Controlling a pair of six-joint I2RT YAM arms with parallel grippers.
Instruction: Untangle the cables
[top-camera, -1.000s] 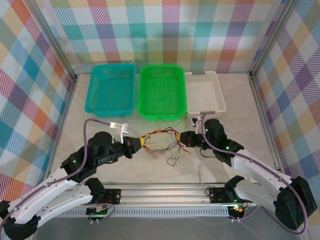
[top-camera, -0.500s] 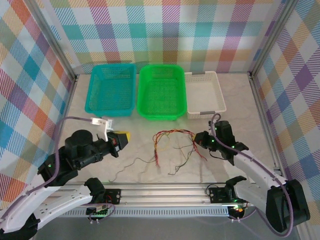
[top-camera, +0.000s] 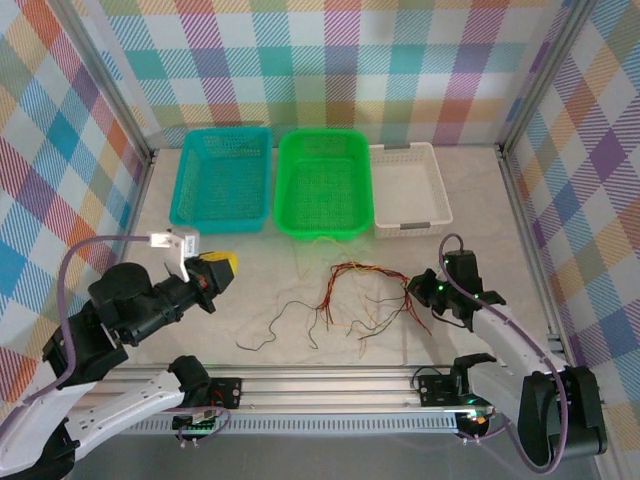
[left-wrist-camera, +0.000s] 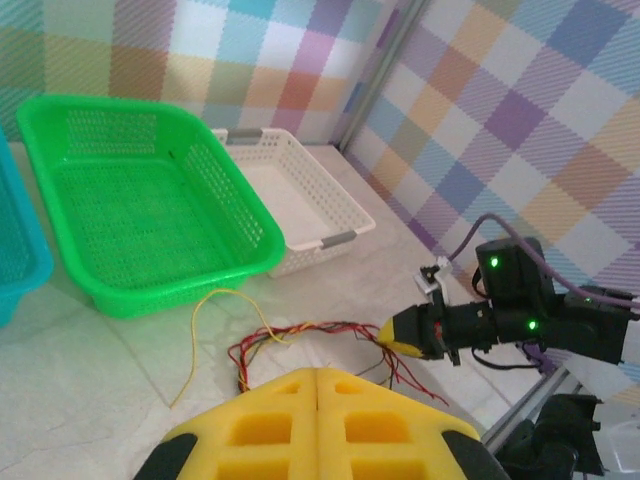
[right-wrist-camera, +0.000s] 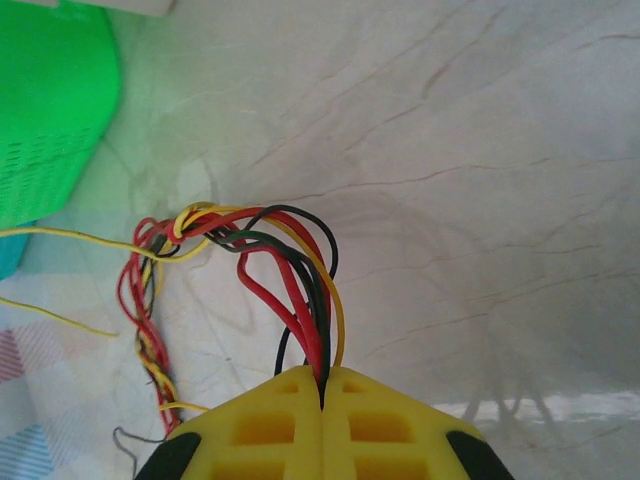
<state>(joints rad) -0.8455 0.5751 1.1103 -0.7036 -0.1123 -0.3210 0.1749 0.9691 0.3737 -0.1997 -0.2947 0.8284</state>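
Now the right end effector (right-wrist-camera: 322, 380) pinches the cables (right-wrist-camera: 205, 222), the left end effector (left-wrist-camera: 316, 380) pressed together empty; pulling could tighten the twist ahead.

white arm shells (top-camera: 110, 385), black joints (top-camera: 125, 300), purple-grey cabling (top-camera: 110, 239) looped alongside, tiny green lights (left-wrist-camera: 531, 324), yellow waffle-cut fingers (right-wrist-camera: 260, 430) with black corners.

red, yellow and black cables (right-wrist-camera: 318, 335); teal basket (top-camera: 215, 226), green basket (top-camera: 320, 233), white basket (top-camera: 441, 190).

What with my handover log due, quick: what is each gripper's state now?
Left gripper: closed, nothing seen in it.
Right gripper: closed on the cables.
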